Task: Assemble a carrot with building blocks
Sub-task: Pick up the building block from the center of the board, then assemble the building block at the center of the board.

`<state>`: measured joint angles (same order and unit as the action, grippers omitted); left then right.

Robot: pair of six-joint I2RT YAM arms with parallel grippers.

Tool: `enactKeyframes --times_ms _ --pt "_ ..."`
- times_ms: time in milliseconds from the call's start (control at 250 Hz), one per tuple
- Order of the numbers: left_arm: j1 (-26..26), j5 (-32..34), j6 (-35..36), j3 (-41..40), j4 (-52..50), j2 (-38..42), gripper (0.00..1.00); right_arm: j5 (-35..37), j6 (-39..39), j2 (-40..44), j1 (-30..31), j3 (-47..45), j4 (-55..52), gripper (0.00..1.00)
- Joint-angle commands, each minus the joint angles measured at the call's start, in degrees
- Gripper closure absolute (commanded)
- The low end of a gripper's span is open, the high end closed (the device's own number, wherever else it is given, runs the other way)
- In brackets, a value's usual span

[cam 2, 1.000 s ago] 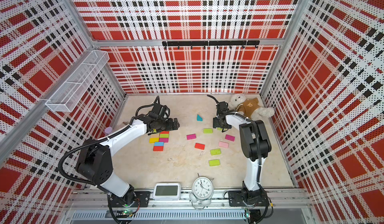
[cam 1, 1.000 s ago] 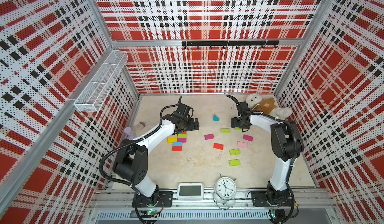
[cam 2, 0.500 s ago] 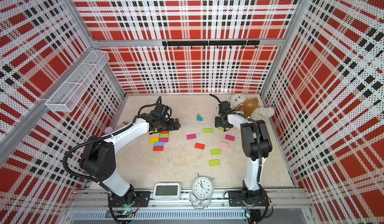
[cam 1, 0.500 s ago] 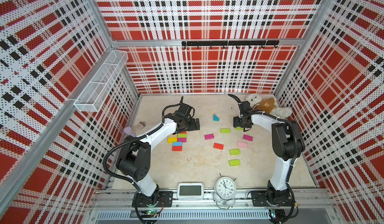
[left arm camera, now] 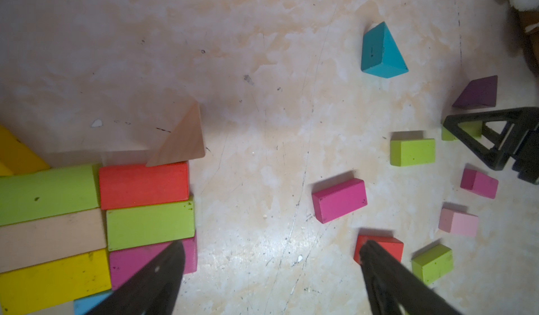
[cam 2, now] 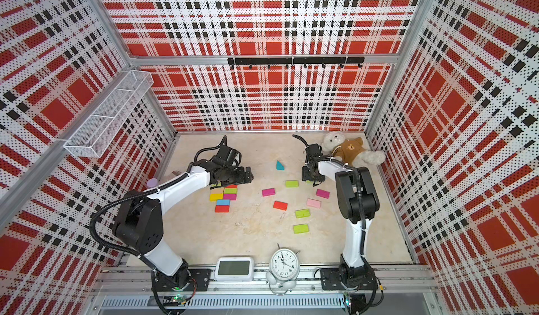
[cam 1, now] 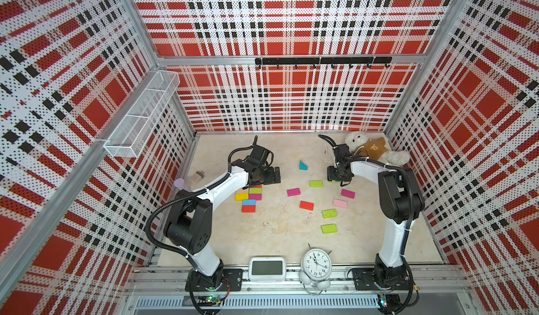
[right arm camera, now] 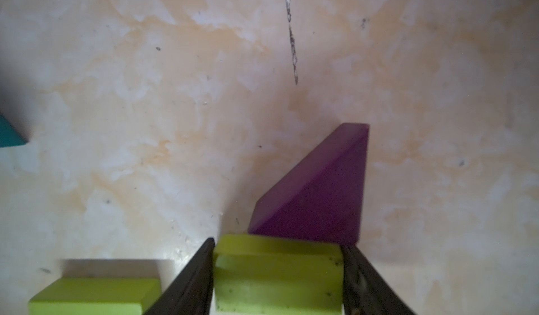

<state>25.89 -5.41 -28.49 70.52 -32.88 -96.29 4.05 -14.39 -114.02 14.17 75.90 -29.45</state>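
Observation:
Building blocks lie on the beige floor. A packed group [cam 1: 249, 197] of red-orange [left arm camera: 143, 185], lime, wood, yellow, magenta and blue bricks has a wood wedge [left arm camera: 182, 138] at its far edge. My left gripper [left arm camera: 271, 246] hangs open just right of this group, over bare floor. My right gripper [right arm camera: 278, 245] is shut on a lime brick [right arm camera: 277, 278] lying on the floor, one finger on each end. A purple wedge [right arm camera: 318, 194] touches that brick's far side. A teal wedge [cam 1: 303, 165] stands between the arms. In both top views the right gripper [cam 2: 310, 179] hides most of its brick.
Loose bricks lie mid-floor: lime [cam 1: 316, 184], magenta [cam 1: 293, 192], red-orange [cam 1: 306, 205], pink [cam 1: 340, 203], and two more lime ones nearer the front. A teddy bear [cam 1: 376, 150] lies at the back right. A clock [cam 1: 316, 265] and a white display [cam 1: 267, 269] stand at the front edge.
The right gripper has come down a little and its jaws have closed in onto the lime brick. The left arm has barely moved and stays open.

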Motion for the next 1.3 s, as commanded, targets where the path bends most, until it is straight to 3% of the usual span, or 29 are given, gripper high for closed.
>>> enactKeyframes --times_ms 0,228,792,1092,1293 --pt "0.4 0.8 -0.7 1.4 -0.6 -0.7 0.04 -1.4 -0.5 1.4 0.0 -2.3 0.9 0.39" --pt "0.6 0.3 -0.6 1.3 -0.3 -1.2 0.04 -2.0 -3.0 5.0 1.8 -6.3 1.6 0.39" --pt "2.7 -0.4 -0.3 2.1 0.2 -2.2 0.03 -1.1 -5.4 5.0 5.0 -6.1 1.4 0.39" --pt "4.5 -1.1 0.1 3.1 0.1 -3.9 0.04 -0.3 -6.0 7.1 5.0 -6.5 1.4 0.28" --pt "6.3 -1.4 0.5 4.7 -0.2 -5.6 0.07 0.3 -5.5 10.0 4.8 -5.9 0.4 0.25"
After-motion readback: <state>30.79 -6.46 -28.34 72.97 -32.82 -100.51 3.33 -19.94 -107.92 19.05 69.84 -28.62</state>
